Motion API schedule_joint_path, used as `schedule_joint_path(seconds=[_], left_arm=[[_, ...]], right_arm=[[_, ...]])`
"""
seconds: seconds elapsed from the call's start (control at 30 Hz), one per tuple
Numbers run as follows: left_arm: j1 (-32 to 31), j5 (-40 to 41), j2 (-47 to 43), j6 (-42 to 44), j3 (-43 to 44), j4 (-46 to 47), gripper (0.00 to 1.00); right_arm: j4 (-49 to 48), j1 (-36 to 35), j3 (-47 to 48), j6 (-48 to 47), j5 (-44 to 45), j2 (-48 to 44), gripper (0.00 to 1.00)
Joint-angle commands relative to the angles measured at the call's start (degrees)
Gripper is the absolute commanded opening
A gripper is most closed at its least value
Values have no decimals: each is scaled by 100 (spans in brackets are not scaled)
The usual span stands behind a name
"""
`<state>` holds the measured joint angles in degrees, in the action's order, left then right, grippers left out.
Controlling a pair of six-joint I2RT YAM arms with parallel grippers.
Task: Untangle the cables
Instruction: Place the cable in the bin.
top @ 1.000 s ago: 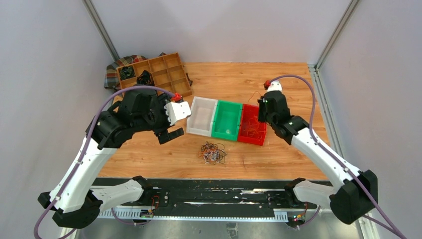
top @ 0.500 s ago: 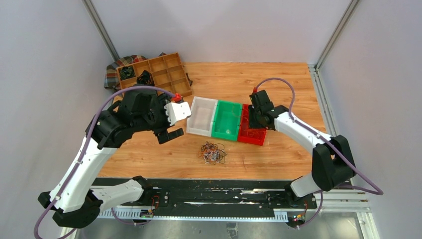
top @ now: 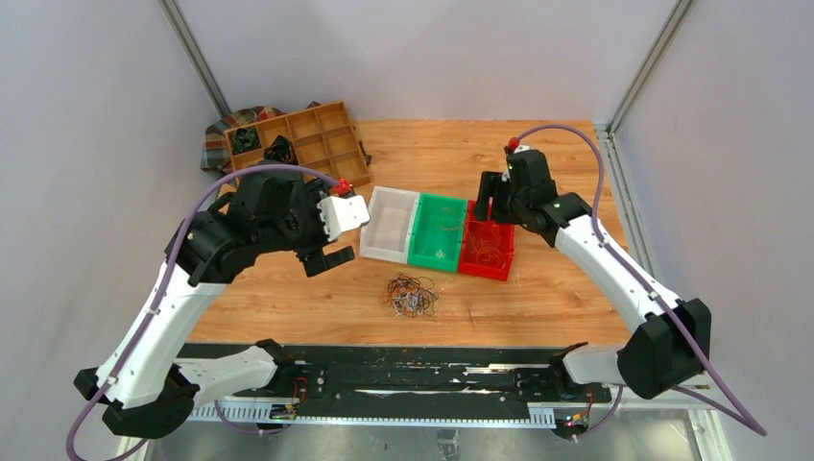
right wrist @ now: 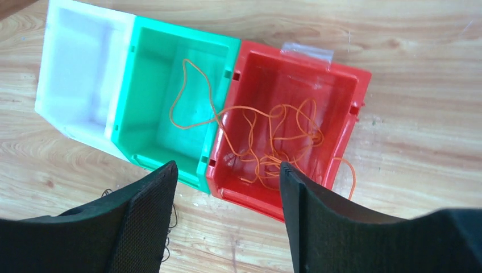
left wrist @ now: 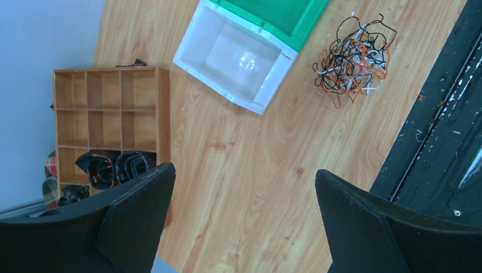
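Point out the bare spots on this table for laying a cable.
Free: the far strip behind the white bin, green bin and red bin, right of the wooden organizer; the near patch right of the cable tangle. Crowded: the bins' row and the tangle in front.

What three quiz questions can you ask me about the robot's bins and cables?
1. True or false: one of the thin orange cables loops into the green plastic bin.
2. Most orange cables lie in: A red plastic bin, B white plastic bin, C wooden compartment tray?
3. Fill in: the tangled bunch of orange, white and black cables lies on the wooden ____.
Key: 1 true; 2 A; 3 table.
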<state>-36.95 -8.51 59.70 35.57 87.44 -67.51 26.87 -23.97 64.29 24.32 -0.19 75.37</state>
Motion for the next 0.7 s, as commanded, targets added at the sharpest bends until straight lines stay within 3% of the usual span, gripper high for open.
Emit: schedule_joint_path(seconds=[0.0,0.33,0.5,0.67], left_arm=[[-23,-14,17,33,154,-34,98],[-23,-1,4,37,285,-108,98],[-23,-13,-19,80,364,-188,98],[-23,-58,-57,55,400,-195,98]], right_arm=[[-59,-474,441,-675,178,277,68],[183,-1857,1700,-3323,2208,2336,70],[60,-2161,1915,-3905,3173,2993,68],[-48,-2243,1988,-4191,3566,3405,61]])
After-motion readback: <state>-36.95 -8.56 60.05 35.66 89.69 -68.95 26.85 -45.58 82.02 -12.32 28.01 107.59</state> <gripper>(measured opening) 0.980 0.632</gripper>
